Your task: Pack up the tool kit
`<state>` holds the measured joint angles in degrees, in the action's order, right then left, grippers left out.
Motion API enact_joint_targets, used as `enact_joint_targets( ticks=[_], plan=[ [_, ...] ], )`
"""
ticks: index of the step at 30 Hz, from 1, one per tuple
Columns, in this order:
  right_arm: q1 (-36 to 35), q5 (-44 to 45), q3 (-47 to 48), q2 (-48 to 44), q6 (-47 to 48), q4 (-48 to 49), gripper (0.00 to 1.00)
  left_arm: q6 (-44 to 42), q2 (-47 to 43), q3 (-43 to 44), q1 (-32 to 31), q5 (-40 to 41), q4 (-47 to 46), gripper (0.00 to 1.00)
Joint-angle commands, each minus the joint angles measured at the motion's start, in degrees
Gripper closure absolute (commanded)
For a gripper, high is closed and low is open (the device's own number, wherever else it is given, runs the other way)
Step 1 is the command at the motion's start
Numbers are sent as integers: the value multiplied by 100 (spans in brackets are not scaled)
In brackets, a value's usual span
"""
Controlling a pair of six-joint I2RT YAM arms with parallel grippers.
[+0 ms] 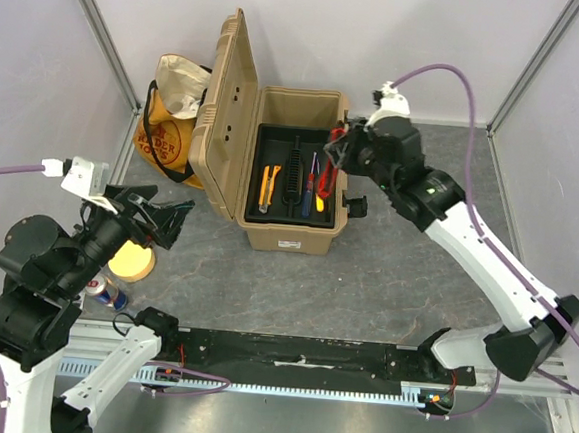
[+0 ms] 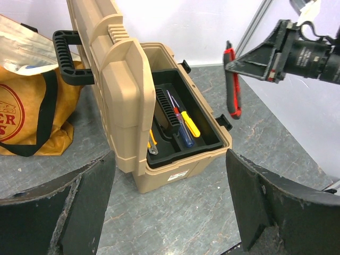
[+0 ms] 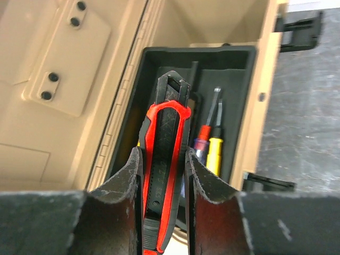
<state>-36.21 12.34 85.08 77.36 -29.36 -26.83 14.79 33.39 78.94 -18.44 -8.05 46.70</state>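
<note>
1. Your right gripper (image 3: 162,155): closed partway on a red-and-black utility knife (image 2: 232,85). 1 finger presses each flat side. The knife is held roughly level and touches nothing else.

2. Your left gripper (image 1: 164,217): jaws spread wide, holding nothing, touching nothing.

3. Tool kit, a tan ribbed toolbox (image 1: 288,238): in the top view it stands on the grey table (image 1: 384,284) at 12 o'clock from the arm bases.
- Position against item 1: the knife is poised above the box's 2 o'clock corner. In the right wrist view it lies roughly level above the tray.
- Position against item 2: the left gripper sits at the box's 8 o'clock, well apart and facing the open box.

4. Lid (image 1: 228,111): open, standing upright along the box's 9 o'clock side. Its black carry handle (image 2: 66,58) faces away from the box.

5. Black inner tray (image 1: 301,135), seated in the box mouth. A black ribbed grip (image 1: 294,172) divides it in 2.
- 9 o'clock compartment: 1 orange-handled tool (image 1: 269,185). You cannot tell its type.
- 3 o'clock compartment: 2 screwdrivers lying side by side, with a red-and-blue handle and a yellow handle.

6. Orange-yellow cloth bag (image 1: 170,137): at the toolbox's 9 o'clock, just beyond the lid. Its contents are not readable.
</note>
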Motion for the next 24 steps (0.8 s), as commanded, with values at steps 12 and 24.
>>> enact_joint_targets(
  ticks=[12, 24],
  plan=[
    [-1538, 1762, 1450, 2211, 71, 415, 100, -90, -52, 324, 7, 102, 59, 11],
    [-1600, 2300, 1547, 3030, 396, 573, 100, -160, -16, 324, 7, 138, 76, 11]
  ],
)
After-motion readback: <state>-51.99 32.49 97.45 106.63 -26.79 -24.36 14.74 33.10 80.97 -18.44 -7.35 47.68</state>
